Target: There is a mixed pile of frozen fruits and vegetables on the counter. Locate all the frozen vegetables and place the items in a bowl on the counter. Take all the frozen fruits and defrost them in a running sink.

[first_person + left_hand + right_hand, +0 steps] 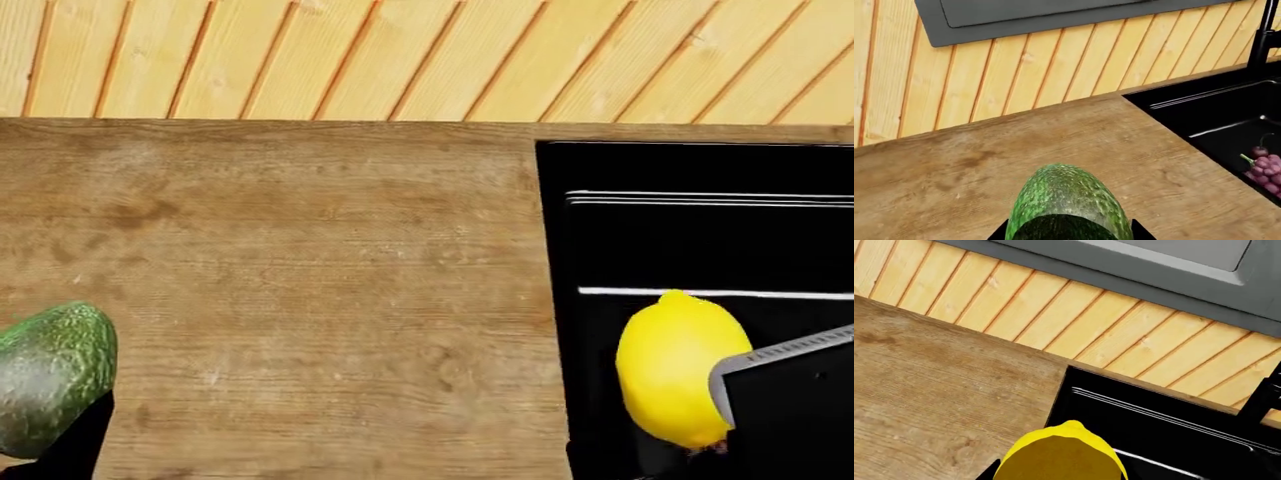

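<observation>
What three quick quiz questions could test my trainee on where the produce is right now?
1. True or false: the lemon is held over the sink.
2. Which fruits already lie in the sink basin? A) grape bunch and cherry B) only a lemon C) none
3. Fill in: the left gripper holds a rough-skinned dark green ____ above the counter.

Key
1. True: it sits in the right gripper, over the black basin.
2. A, seen in the left wrist view.
3. Avocado; the jaws are mostly out of frame.
</observation>
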Tool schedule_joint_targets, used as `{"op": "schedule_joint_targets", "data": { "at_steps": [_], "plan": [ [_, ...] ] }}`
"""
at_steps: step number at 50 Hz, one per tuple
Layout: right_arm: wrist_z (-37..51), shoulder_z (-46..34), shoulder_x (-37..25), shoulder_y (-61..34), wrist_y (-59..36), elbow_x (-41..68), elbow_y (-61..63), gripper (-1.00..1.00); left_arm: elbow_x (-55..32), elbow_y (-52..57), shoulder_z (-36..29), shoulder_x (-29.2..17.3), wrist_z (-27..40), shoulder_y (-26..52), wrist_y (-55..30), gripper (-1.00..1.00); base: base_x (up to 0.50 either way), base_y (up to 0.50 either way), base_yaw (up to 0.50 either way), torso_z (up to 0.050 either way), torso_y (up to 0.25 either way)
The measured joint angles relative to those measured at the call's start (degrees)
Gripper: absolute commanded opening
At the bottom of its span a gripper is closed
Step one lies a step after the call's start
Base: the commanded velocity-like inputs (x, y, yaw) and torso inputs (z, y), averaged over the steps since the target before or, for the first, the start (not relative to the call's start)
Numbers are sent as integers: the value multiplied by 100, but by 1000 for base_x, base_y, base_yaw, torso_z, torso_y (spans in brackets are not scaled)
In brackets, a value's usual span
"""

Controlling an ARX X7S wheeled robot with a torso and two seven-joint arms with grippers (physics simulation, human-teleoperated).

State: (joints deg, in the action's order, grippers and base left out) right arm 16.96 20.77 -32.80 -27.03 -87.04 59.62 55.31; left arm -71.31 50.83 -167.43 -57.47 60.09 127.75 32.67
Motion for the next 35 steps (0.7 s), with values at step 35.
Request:
{"op": "schedule_joint_targets", "data": {
  "at_steps": [35],
  "plan": [
    [1064, 1135, -1223, 558, 647, 2184, 255, -100, -764, 172, 1600, -1495, -319, 506, -1445, -100, -64, -500, 0, 0, 0]
  ]
}}
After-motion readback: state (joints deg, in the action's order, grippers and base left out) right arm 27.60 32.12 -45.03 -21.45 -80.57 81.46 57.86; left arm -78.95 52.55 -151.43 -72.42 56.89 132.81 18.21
